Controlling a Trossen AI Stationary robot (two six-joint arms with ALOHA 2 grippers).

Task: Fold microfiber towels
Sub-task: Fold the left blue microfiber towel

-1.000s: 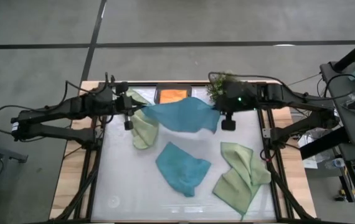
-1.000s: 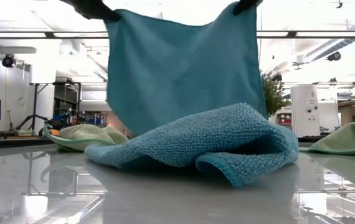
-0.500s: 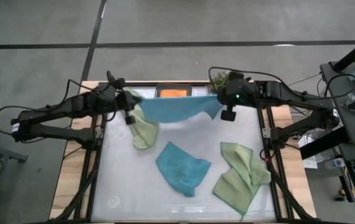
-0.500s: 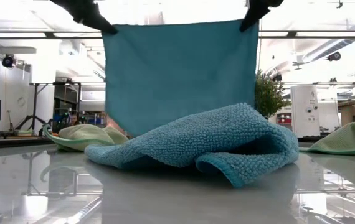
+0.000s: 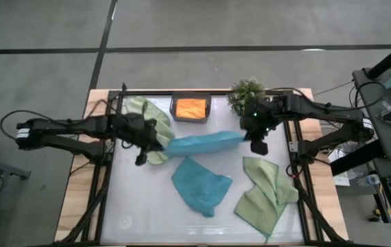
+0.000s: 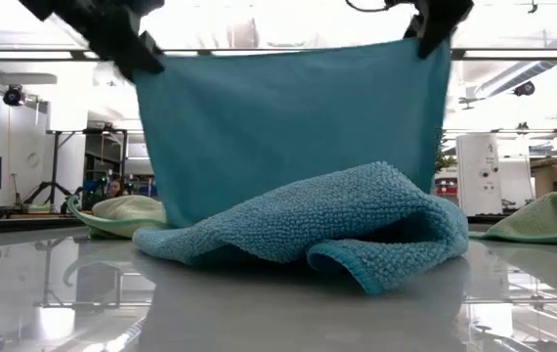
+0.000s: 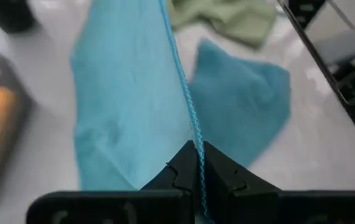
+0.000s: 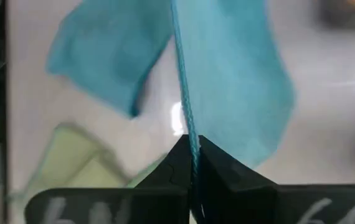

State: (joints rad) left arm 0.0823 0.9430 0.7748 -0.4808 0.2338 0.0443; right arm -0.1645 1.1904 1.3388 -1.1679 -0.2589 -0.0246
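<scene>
A teal-blue towel [image 5: 202,143] hangs as a flat sheet [image 6: 288,127] between my two grippers above the table's far middle. My left gripper [image 5: 157,145] is shut on its left top corner and my right gripper [image 5: 250,134] on its right top corner. The hanging towel's lower edge is hidden behind a second, crumpled teal towel [image 5: 199,185] that lies on the table in front. One sage green towel [image 5: 264,193] lies bunched at the near right. Another [image 5: 151,129] lies under my left arm. An orange towel [image 5: 191,108] lies in the dark tray. My left gripper pinches the towel's top corner [image 7: 192,135] between its two fingers, slanting down from the table's left. The top edge runs taut away from the fingers and the cloth hangs below it. My right gripper pinches the other top corner [image 8: 189,127] between its two fingers, slanting down from the table's right. The hem runs straight out from the fingertips, drawn taut, and the sheet hangs below.
A small potted plant [image 5: 245,91] stands at the far edge behind my right gripper, beside the dark tray [image 5: 175,110]. The glossy white table [image 5: 140,206] shows bare at its near left. Black frame rails [image 5: 293,147] run along both sides.
Both grippers have come down and toward the table's near edge, tipping downward and moving apart. The teal towel has come with them. Its top edge, slack and billowed a second ago, is now drawn straight, and the sheet hangs lower and flatter.
</scene>
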